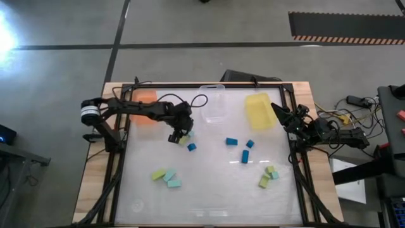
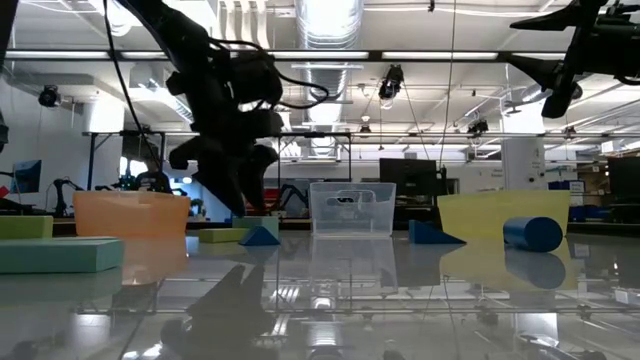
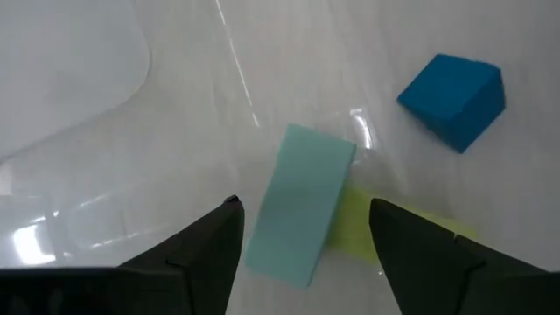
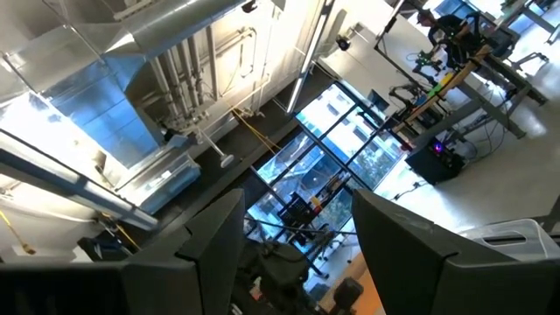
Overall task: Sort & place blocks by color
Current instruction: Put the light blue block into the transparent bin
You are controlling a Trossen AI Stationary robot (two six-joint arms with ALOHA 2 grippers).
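Observation:
My left gripper (image 3: 304,205) is open and hangs over the table's middle left (image 1: 179,136), pointing down. Its fingers stand on either side of a light teal block (image 3: 297,214) without touching it. That block lies partly over a yellow-green block (image 3: 385,234), and a darker blue block (image 3: 453,98) lies just beyond them (image 1: 192,146). More blue blocks (image 1: 245,152) lie right of centre. Two mixed yellow-green and teal groups sit near the front (image 1: 166,176) (image 1: 269,176). My right gripper (image 4: 297,197) is open, raised at the right edge (image 1: 277,109) and pointing roughly level, inward over the table.
Along the far side stand an orange tray (image 1: 144,106), a clear tray (image 1: 214,106) and a yellow tray (image 1: 259,111). A corner of the clear tray (image 3: 70,70) lies close to my left gripper. A black frame (image 1: 120,158) rims the white tabletop.

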